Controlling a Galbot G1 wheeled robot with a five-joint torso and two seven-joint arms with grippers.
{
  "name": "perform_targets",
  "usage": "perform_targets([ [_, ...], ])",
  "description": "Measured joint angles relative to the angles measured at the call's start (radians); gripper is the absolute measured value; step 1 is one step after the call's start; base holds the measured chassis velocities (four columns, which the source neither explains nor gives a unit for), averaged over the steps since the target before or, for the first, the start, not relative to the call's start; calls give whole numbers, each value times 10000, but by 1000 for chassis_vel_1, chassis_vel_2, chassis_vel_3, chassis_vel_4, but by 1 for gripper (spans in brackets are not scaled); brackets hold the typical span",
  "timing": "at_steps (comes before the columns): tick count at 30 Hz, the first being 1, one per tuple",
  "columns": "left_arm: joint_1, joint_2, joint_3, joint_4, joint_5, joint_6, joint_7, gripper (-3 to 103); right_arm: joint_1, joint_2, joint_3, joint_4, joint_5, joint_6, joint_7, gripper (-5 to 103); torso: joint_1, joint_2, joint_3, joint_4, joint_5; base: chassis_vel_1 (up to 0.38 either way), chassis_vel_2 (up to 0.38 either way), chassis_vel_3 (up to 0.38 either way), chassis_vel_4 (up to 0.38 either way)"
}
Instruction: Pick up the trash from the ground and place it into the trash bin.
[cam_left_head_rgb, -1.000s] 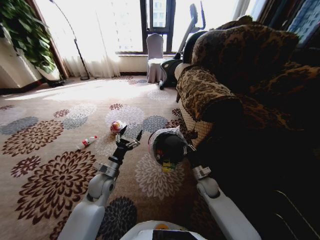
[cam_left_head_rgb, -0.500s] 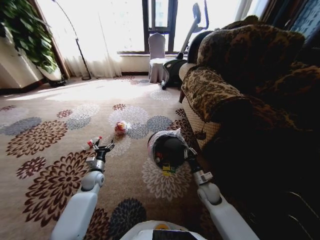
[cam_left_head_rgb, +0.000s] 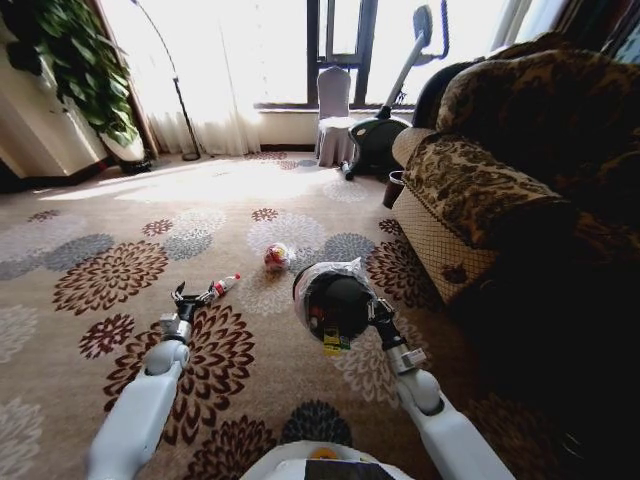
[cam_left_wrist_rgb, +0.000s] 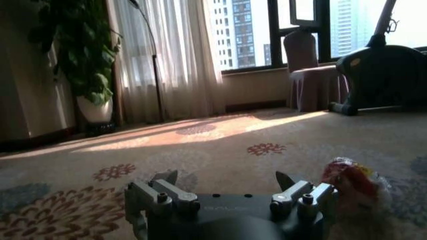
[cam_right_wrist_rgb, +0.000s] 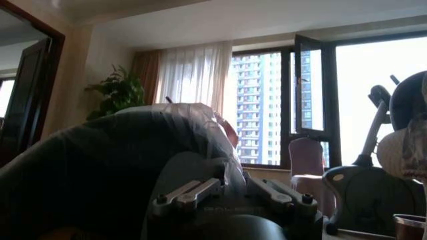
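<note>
the left gripper (cam_left_head_rgb: 185, 294) hangs low over the flowered carpet (cam_left_head_rgb: 90, 330), its two metal fingers spread wide with nothing between them; in the left wrist view the same gripper (cam_left_wrist_rgb: 230, 181) shows pointed tips well apart. the right gripper (cam_left_head_rgb: 372, 308) is clamped on the rim of the trash bin (cam_left_head_rgb: 335, 300), a small round black tub with a crinkled translucent liner ruffled round its mouth, tipped so the mouth faces the head camera; bits of coloured litter lie inside. in the right wrist view the liner and dark wall of the bin (cam_right_wrist_rgb: 113, 160) bulge just past the gripper (cam_right_wrist_rgb: 230, 192).

just beyond the left fingertips lies a little red-capped bottle (cam_left_head_rgb: 223, 286), slim and white, on its side and its cap pointing away from the gripper, near but apart from it. farther out, a crumpled red-white wad (cam_left_head_rgb: 277, 257) sits on a pale flower, beside the bin's far edge; it also shows in the left wrist view (cam_left_wrist_rgb: 352, 181).

the carpet is open to the left and ahead. on the right the brocade sofa (cam_left_head_rgb: 500, 190) closes that side. at the far wall stand a covered chair (cam_left_head_rgb: 334, 115), an exercise machine (cam_left_head_rgb: 390, 120) and a leafy plant (cam_left_head_rgb: 85, 70).
</note>
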Motion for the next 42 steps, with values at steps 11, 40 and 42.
perform_targets([
  [11, -1033, 903, 1109, 2641, -388, -546, 1079, 97, -21, -71, -142, 159, -21, 417, -6, 0, -1, 0, 0, -1, 18, 137, 138, -128, -116],
  [40, -1457, 863, 1522, 4063, -315, -68, 3151, 98, 223, -296, -661, 69, 96, 419, 4, 0, 4, 0, 3, 2, -2, -123, 111, 128, -119],
  [42, -1608, 892, 1565, 4227, -245, -73, 3474, 98, 183, -298, -653, 56, 74, 419, 3, 0, 7, -1, 4, 3, -1, -169, 187, 219, -115],
])
